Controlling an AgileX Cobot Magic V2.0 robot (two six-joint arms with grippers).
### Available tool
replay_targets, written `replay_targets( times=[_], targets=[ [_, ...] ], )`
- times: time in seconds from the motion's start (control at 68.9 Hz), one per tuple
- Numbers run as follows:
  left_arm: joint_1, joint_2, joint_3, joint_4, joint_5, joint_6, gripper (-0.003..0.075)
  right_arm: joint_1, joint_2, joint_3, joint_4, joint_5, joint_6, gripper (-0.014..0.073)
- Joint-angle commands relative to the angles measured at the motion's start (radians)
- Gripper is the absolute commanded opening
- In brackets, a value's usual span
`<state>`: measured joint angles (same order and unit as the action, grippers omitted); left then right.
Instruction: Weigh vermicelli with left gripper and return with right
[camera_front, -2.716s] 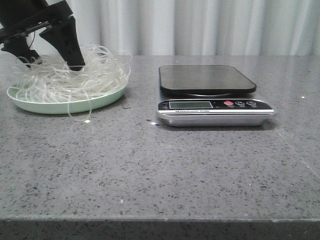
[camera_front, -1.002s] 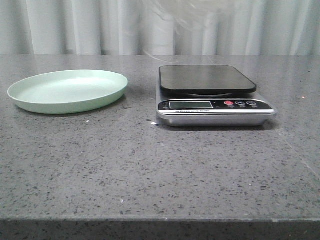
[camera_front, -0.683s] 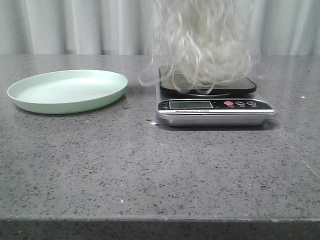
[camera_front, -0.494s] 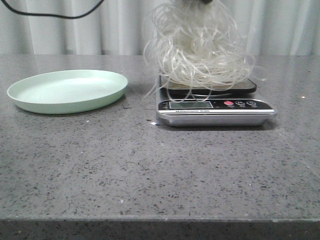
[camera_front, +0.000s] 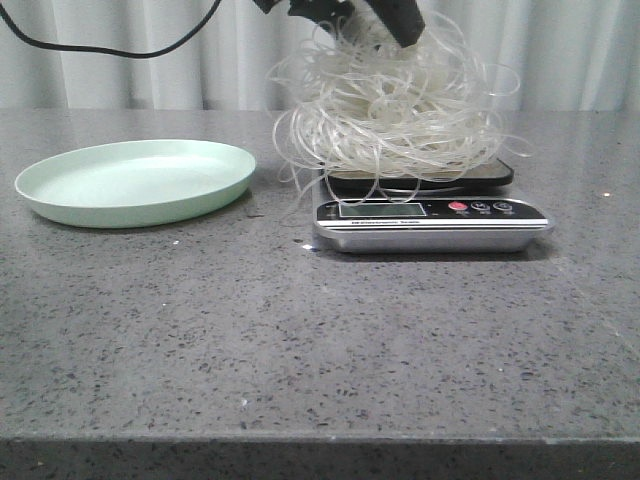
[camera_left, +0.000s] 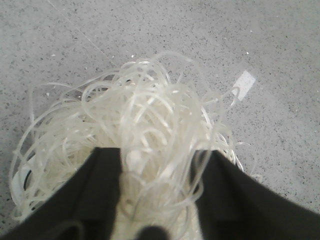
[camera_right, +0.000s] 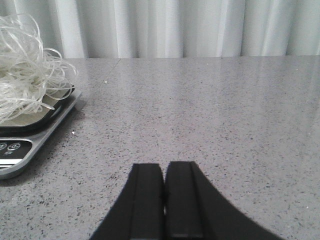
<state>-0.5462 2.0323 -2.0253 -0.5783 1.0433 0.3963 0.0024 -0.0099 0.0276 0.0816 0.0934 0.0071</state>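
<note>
We see the vermicelli (camera_front: 395, 115) as a loose, springy tangle of thin, glossy, translucent whitish strands, piled on the dark platform of the scale (camera_front: 430, 222), with loops spilling over the platform's edges and hanging in front of its left corner. From the left wrist camera the same mass (camera_left: 135, 145) looks like a rounded nest of curled threads, denser and creamier at the middle, wispy at the rim.

The left tool (camera_left: 156, 192) is matte black and angular; its two flat fingers (camera_left: 97, 192) stand apart with a thick bundle of strands between them, so it is pinching the vermicelli from above. In the front view only its lower black part (camera_front: 385, 18) shows at the top of the heap.

The scale has a rounded-rectangle black plate over a brushed silver base, with a small display and a red button on its front strip. To its left, well apart, sits a smooth, shallow, pale green plate (camera_front: 60, 205), round and matte. A black cable (camera_front: 110, 48) loops before the pleated white curtain (camera_front: 560, 55).

The right tool (camera_right: 163, 200) hovers over the speckled grey stone counter (camera_front: 320, 350), its black fingers pressed together.
</note>
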Motion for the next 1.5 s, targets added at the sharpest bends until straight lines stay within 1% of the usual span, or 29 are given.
replay_targets(
  times=[0.0,0.058,0.189,0.276,0.319,0.334,0.349,0.421,0.465,0.552,0.668,0.799,1.002,1.162,1.321,1.394,1.481],
  targets=[
    [-0.007,-0.064,-0.034,-0.040,-0.018,0.000,0.0544,0.001,-0.016,-0.008,-0.013,-0.075,-0.007,0.0151],
    [-0.007,-0.071,-0.043,-0.026,-0.010,0.000,0.0570,0.001,-0.016,-0.008,-0.013,-0.075,-0.007,0.0151],
    [-0.007,-0.095,-0.053,0.048,0.008,-0.010,0.0568,0.001,-0.016,-0.008,-0.013,-0.075,-0.007,0.0151],
    [-0.005,-0.117,-0.053,0.129,0.029,-0.047,0.0568,0.001,-0.016,-0.008,-0.013,-0.075,-0.007,0.0151],
    [-0.005,-0.132,-0.053,0.209,0.041,-0.092,0.0567,0.001,-0.016,-0.008,-0.013,-0.075,-0.007,0.0151],
    [-0.005,-0.136,-0.053,0.209,0.041,-0.098,0.0567,0.001,-0.016,-0.008,-0.013,-0.075,-0.007,0.0151],
    [-0.005,-0.145,-0.053,0.250,0.048,-0.115,0.0567,0.001,-0.016,-0.008,-0.013,-0.075,-0.007,0.0151],
    [-0.005,-0.166,-0.053,0.321,0.059,-0.149,0.0561,0.001,-0.016,-0.008,-0.013,-0.075,-0.007,0.0151],
    [-0.005,-0.190,-0.053,0.394,0.061,-0.191,0.0544,0.001,-0.016,-0.008,-0.013,-0.075,-0.007,0.0151],
    [-0.005,-0.231,-0.053,0.463,0.063,-0.222,0.0514,0.001,-0.016,-0.008,-0.013,-0.075,-0.007,0.0151],
    [0.016,-0.284,-0.048,0.477,0.058,-0.222,0.0473,0.001,-0.016,-0.008,-0.013,-0.075,-0.007,0.0151],
    [0.062,-0.343,-0.004,0.477,0.027,-0.239,0.0453,0.001,-0.016,-0.008,-0.013,-0.075,-0.007,0.0151],
    [0.179,-0.479,0.175,0.444,-0.066,-0.247,0.0452,0.001,-0.016,-0.008,-0.013,-0.075,-0.007,0.0151],
    [0.283,-0.643,0.402,0.433,-0.196,-0.247,0.0452,0.001,-0.016,-0.008,-0.013,-0.075,-0.007,0.0151],
    [0.356,-0.832,0.630,0.435,-0.347,-0.247,0.0449,0.001,-0.016,-0.008,-0.013,-0.075,-0.007,0.0151],
    [0.377,-0.917,0.716,0.449,-0.406,-0.247,0.0424,0.001,-0.016,-0.008,-0.013,-0.075,-0.007,0.0151],
    [0.388,-1.010,0.820,0.473,-0.472,-0.247,0.0354,0.001,-0.016,-0.008,-0.013,-0.075,-0.007,0.0151]
  ],
)
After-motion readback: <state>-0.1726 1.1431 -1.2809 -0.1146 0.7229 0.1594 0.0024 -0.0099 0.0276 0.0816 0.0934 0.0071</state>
